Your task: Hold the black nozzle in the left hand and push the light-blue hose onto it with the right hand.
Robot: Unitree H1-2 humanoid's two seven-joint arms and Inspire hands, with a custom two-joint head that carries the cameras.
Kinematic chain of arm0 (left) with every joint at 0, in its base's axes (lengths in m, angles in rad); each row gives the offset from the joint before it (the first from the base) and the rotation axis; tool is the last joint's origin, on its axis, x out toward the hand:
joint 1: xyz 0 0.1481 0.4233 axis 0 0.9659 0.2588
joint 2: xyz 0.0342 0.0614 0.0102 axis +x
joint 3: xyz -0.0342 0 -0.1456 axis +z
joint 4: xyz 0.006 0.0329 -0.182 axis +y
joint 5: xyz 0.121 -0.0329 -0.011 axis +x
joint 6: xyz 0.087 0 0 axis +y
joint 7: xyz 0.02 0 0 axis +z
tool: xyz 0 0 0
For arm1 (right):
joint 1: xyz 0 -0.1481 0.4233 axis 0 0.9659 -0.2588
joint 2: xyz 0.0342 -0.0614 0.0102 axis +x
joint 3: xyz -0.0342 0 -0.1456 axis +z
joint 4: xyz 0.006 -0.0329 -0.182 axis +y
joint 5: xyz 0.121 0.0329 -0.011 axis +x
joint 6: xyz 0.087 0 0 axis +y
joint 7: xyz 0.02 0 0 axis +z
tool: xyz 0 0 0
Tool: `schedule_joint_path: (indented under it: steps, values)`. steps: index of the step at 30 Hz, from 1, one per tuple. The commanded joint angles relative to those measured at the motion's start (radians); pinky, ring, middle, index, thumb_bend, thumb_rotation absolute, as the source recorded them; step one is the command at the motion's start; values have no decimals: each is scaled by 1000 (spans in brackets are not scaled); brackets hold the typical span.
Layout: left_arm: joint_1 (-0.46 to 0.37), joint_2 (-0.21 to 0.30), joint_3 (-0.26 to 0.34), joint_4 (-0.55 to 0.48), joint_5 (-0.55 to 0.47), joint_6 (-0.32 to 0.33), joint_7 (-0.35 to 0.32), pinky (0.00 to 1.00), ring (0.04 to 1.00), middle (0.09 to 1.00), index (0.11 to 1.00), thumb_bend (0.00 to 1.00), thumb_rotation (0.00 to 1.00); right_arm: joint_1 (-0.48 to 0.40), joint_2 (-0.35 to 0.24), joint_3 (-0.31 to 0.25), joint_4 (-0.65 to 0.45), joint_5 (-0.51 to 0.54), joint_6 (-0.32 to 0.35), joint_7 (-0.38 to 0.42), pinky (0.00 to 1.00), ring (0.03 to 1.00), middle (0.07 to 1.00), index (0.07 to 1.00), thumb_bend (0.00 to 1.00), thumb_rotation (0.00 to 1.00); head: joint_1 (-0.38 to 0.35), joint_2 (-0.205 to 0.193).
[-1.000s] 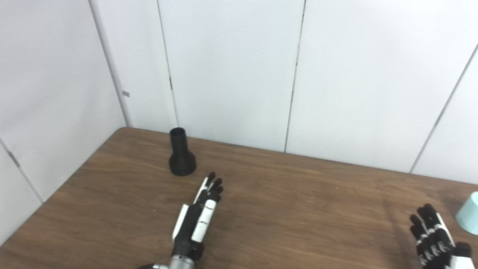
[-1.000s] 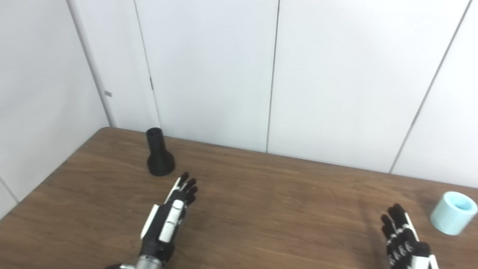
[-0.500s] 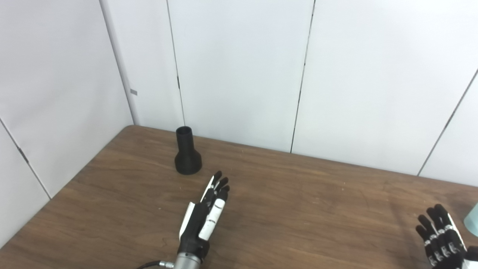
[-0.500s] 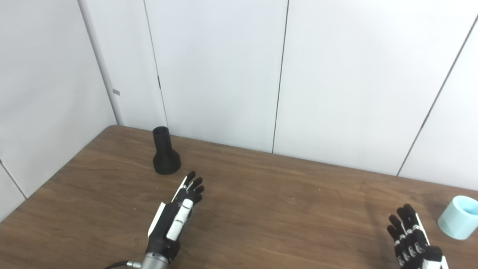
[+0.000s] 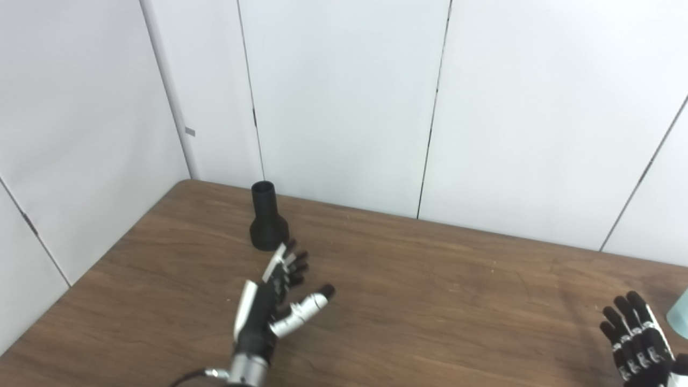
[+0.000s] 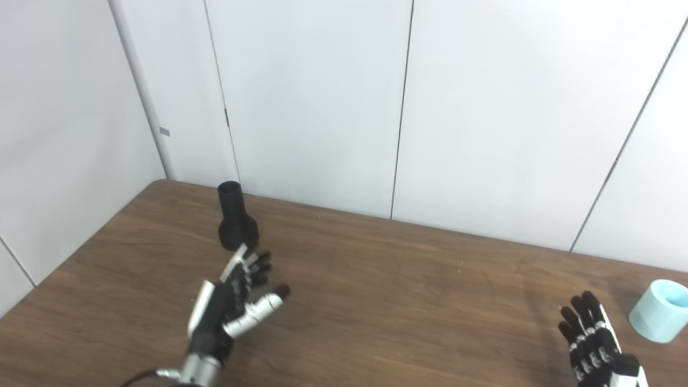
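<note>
My left hand (image 5: 271,301) hovers over the wooden table (image 5: 430,301) in the lower left of the frame, holding nothing, fingers stretched out and thumb swung wide to the right. Its fingertips reach just short of the black nozzle (image 5: 266,226), which stands upright, wide end down, left of centre near the wall. My right hand (image 6: 596,344) sits at the bottom right edge, fingers spread and empty. The light-blue hose stands just beside it, at the right edge.
</note>
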Motion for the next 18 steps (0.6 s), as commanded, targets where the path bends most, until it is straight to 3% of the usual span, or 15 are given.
schedule_joint_path:
  steps: [1, 5, 18]
  values:
    - [-45, 18, 9, -59, 20, 4, 10, 775, 850, 848, 901, 717, 293, 38, 1, -4, 61, -1, -15, 6, 927, 941, 959, 969, 671, 1000, -1, 0]
    - [-64, 44, 23, -80, 33, 22, 12, 759, 857, 855, 902, 737, 309, 34, 2, -3, 70, -5, -16, 3, 910, 933, 956, 969, 671, 1000, -2, 1]
    - [-119, 134, 86, -93, 44, 81, 13, 849, 884, 883, 907, 750, 326, 25, 11, 2, 77, -24, -19, -8, 908, 935, 955, 964, 664, 1000, 1, 6]
